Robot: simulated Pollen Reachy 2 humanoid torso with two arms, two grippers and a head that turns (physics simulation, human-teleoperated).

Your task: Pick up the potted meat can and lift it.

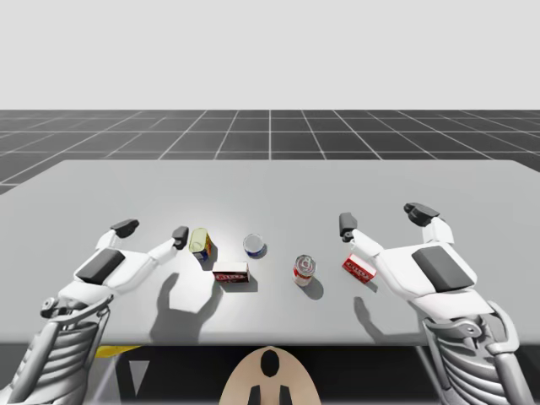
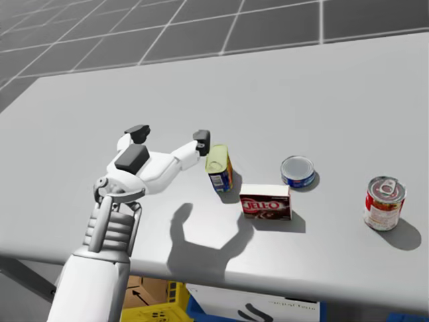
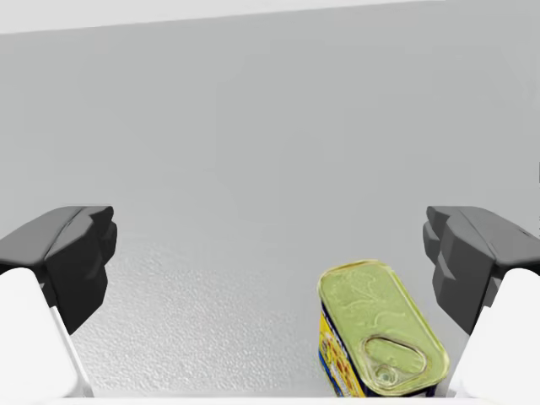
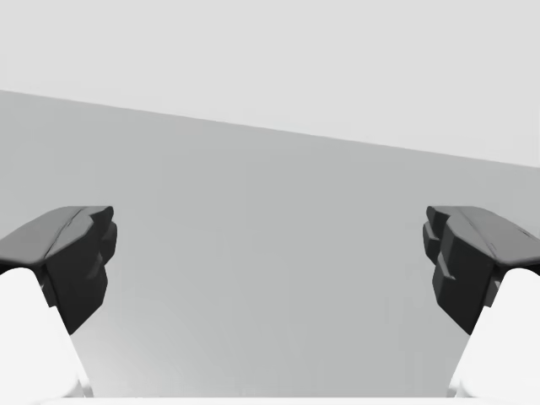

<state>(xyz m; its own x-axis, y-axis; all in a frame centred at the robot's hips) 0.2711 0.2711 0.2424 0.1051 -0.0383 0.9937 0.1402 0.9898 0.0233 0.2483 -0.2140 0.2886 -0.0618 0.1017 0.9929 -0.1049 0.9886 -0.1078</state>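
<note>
left pincer [image 3: 270,253] spread, yellow-topped potted meat can [image 3: 380,333] just beside one finger, right pincer [image 4: 270,253] spread

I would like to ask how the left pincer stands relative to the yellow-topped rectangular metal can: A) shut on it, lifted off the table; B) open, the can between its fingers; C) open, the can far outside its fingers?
B: the left wrist view shows the left pincer open, with the yellow-topped rectangular metal can standing on the grey table between its fingers, nearer one.
</note>
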